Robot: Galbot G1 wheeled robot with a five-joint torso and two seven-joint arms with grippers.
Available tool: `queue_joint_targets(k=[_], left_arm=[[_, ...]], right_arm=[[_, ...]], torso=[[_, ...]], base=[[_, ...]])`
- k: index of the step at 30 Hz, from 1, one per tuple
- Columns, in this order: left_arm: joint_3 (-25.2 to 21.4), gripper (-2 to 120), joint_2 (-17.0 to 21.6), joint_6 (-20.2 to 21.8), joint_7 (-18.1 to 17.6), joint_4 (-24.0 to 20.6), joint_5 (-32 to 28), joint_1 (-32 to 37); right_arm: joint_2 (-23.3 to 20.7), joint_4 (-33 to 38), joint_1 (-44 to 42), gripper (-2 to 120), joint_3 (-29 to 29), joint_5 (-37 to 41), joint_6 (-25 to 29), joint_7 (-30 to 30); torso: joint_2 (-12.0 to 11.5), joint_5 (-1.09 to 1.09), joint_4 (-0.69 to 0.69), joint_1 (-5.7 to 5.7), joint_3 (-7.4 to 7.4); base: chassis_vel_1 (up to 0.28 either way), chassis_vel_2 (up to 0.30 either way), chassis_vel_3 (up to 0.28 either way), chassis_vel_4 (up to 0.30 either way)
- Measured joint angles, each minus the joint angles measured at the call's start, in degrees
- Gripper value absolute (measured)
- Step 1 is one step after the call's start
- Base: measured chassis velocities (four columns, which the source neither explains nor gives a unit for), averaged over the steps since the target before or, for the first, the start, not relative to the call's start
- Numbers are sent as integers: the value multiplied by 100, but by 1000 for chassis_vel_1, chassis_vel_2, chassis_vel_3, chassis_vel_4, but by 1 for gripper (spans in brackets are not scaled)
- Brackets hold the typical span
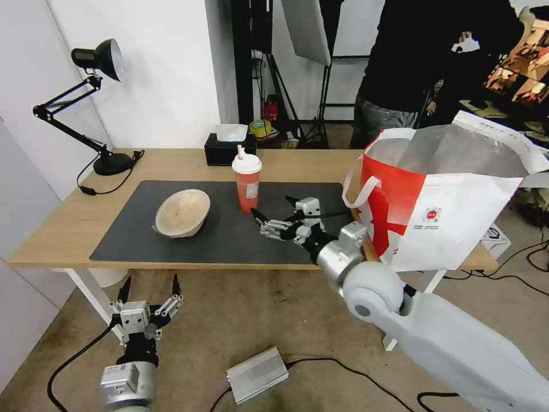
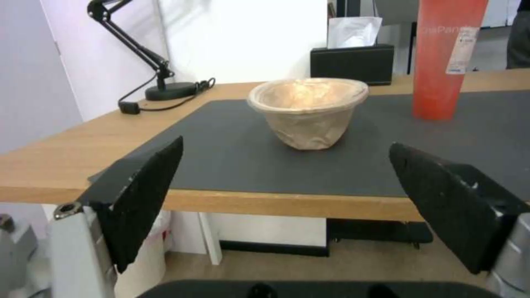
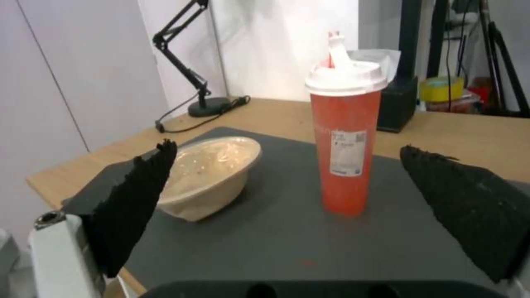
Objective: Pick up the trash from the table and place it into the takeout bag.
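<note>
A long light-wood table (image 1: 68, 229) on white legs carries a dark grey mat (image 1: 229, 240) that covers most of its middle. On the mat's left part sits a beige shallow bowl (image 1: 183, 213), tilted so that its opening faces up and toward the table's front edge; in the left wrist view the same bowl (image 2: 308, 111) looks crumpled along its lower wall. A red drink cup (image 1: 247, 183) with a white lid and a straw stands upright near the mat's back edge, just right of the bowl and apart from it.

The right gripper (image 1: 277, 212) reaches in over the table's front edge and hovers well above the mat, a little to the right of the cup and nearer the front. Its black fingers (image 3: 138, 198) are spread wide and hold nothing, and the cup (image 3: 345, 149) stands between them farther off, untouched.

The left gripper (image 1: 150, 289) is just in front of the left part of the table's front edge, at about table-top height, with its fingers (image 2: 146, 194) splayed apart and empty.

At the table's right end stands the takeout bag (image 1: 452, 217), red and white with a silver foil lining, white loop handles and a small round logo; its mouth gapes open and its body overhangs the table's front right corner.

Along the back edge sit a black tissue box (image 1: 226, 150), behind the cup, and a black desk lamp (image 1: 108, 163) at the back left corner. A silver metal box (image 1: 257, 375) lies on the floor in front of the table.
</note>
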Motion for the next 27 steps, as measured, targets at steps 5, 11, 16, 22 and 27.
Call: queue_joint_targets(k=[5, 11, 16, 22, 27], left_arm=[[-20, 100, 0, 0, -3, 0, -19, -16], [-31, 100, 1, 0, -6, 5, -31, -46], [-55, 100, 2, 0, -8, 16, -44, -57], [-69, 100, 3, 0, -10, 13, -49, -58], [-69, 100, 2, 0, -11, -9, -50, -44]], right_arm=[[169, -235, 151, 100, -101, -10, -3, 2], [373, -523, 315, 100, -195, -20, 5, 1], [523, -728, 408, 100, -215, -20, 22, 1], [591, -845, 459, 100, -197, -12, 36, 1], [694, -960, 528, 100, -139, 25, 47, -2]], torso=[[0, 0, 0, 0, 0], [0, 0, 0, 0, 0], [0, 0, 0, 0, 0], [0, 0, 0, 0, 0], [0, 0, 0, 0, -1]], base=[[0, 0, 0, 0], [0, 0, 0, 0], [0, 0, 0, 0], [0, 0, 0, 0], [0, 0, 0, 0]])
